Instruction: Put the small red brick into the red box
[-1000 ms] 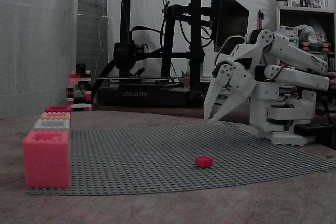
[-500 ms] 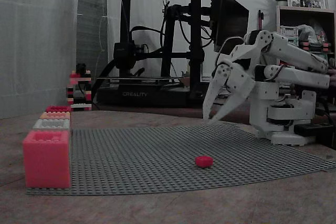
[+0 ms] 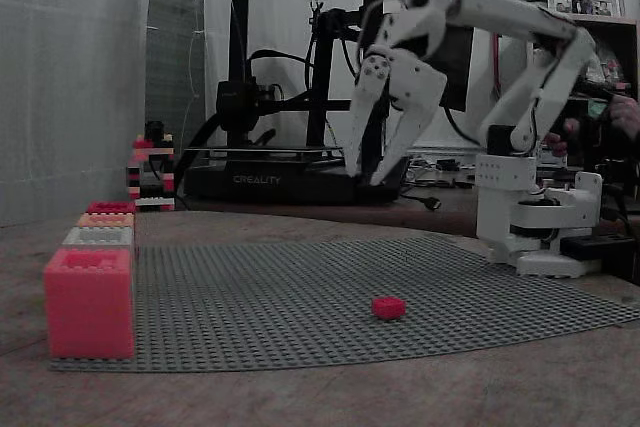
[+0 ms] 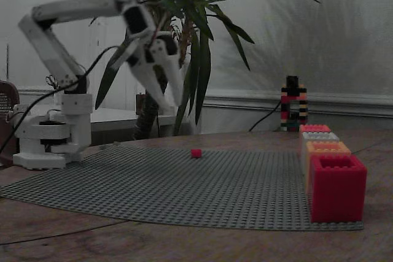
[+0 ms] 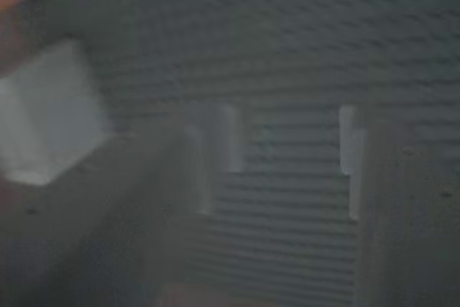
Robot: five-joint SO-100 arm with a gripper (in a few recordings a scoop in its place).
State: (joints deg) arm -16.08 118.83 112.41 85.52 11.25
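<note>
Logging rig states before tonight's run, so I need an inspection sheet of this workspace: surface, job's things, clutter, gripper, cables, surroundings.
Surface: grey studded baseplate on a wooden table.
Job's things: small red brick lies alone on the baseplate; red box stands at the plate's corner, open top up.
Clutter: orange, grey and red boxes lined up behind the red box; a striped brick tower beyond them.
Gripper: gripper raised high above the plate, jaws open, empty, pointing down.
Cables: black cable runs along the arm; another trails by the tower.
Surroundings: 3D printer, shelf with frames, potted plant; dim light.
</note>
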